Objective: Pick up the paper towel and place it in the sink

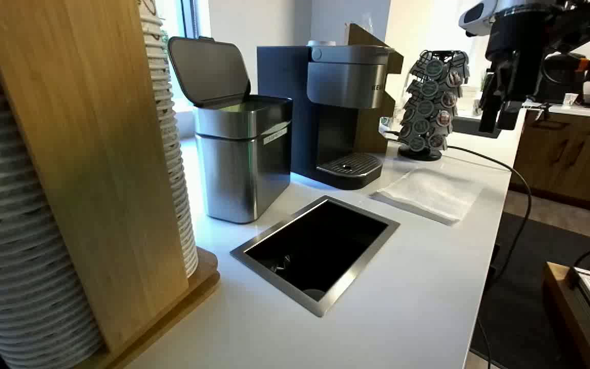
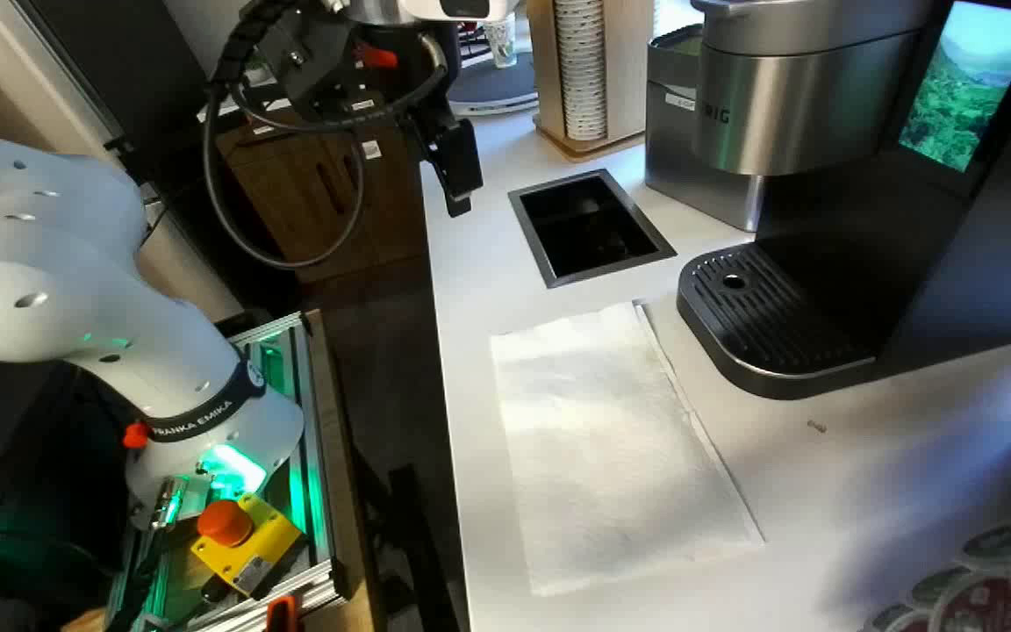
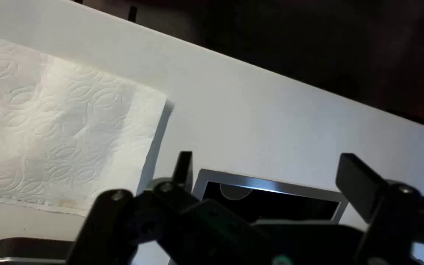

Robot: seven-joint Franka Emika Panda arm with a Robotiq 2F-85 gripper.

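Note:
The paper towel is a flat white sheet (image 1: 430,195) on the white counter; it also shows in an exterior view (image 2: 611,448) and at the left of the wrist view (image 3: 61,125). The sink is a dark recessed basin with a steel rim (image 1: 357,264), seen too in an exterior view (image 2: 613,266) and partly behind the gripper in the wrist view (image 3: 271,185). My gripper (image 3: 266,154) is open and empty, its fingers wide apart. In both exterior views the gripper (image 1: 498,124) (image 2: 462,200) hangs above the counter, touching neither towel nor sink.
A coffee machine (image 1: 346,82) and an open-lidded steel bin (image 1: 226,174) stand beside the sink. A pod rack (image 1: 425,110) stands beyond the towel. A wooden cup holder (image 1: 85,154) stands at the near side. The counter edge (image 2: 448,421) runs along the robot's side.

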